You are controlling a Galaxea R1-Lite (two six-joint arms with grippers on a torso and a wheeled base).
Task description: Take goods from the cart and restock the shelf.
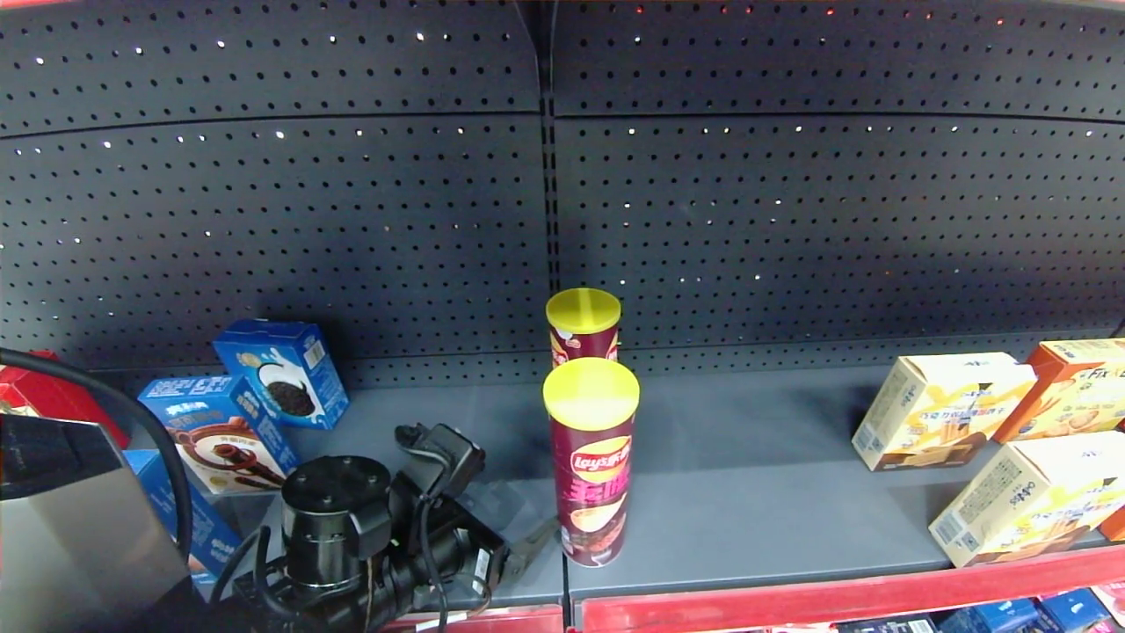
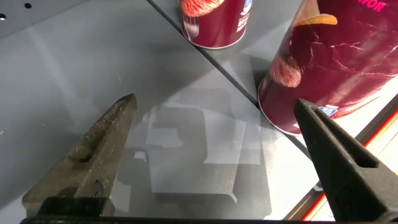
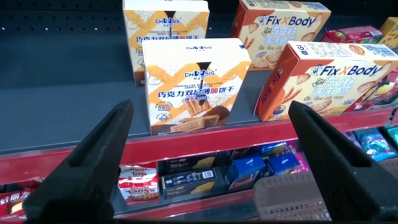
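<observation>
Two maroon chip cans with yellow lids stand upright on the grey shelf (image 1: 756, 492), one behind the other: the front can (image 1: 591, 466) (image 2: 336, 62) near the shelf's edge, the back can (image 1: 583, 327) (image 2: 214, 22) by the pegboard wall. My left gripper (image 1: 526, 547) (image 2: 214, 102) sits low on the shelf just left of the front can, open, with bare shelf between its fingers. My right gripper (image 3: 209, 107) is open and holds nothing. It hangs in front of the shelf's red edge, facing a cream biscuit box (image 3: 189, 84).
Blue cookie boxes (image 1: 281, 369) and a red box (image 1: 35, 396) stand at the shelf's left. Cream boxes (image 1: 940, 409) and orange boxes (image 1: 1072, 387) (image 3: 329, 78) stand at its right. A lower shelf holds small packs (image 3: 186, 180), and a pink mesh basket (image 3: 292, 199) sits below.
</observation>
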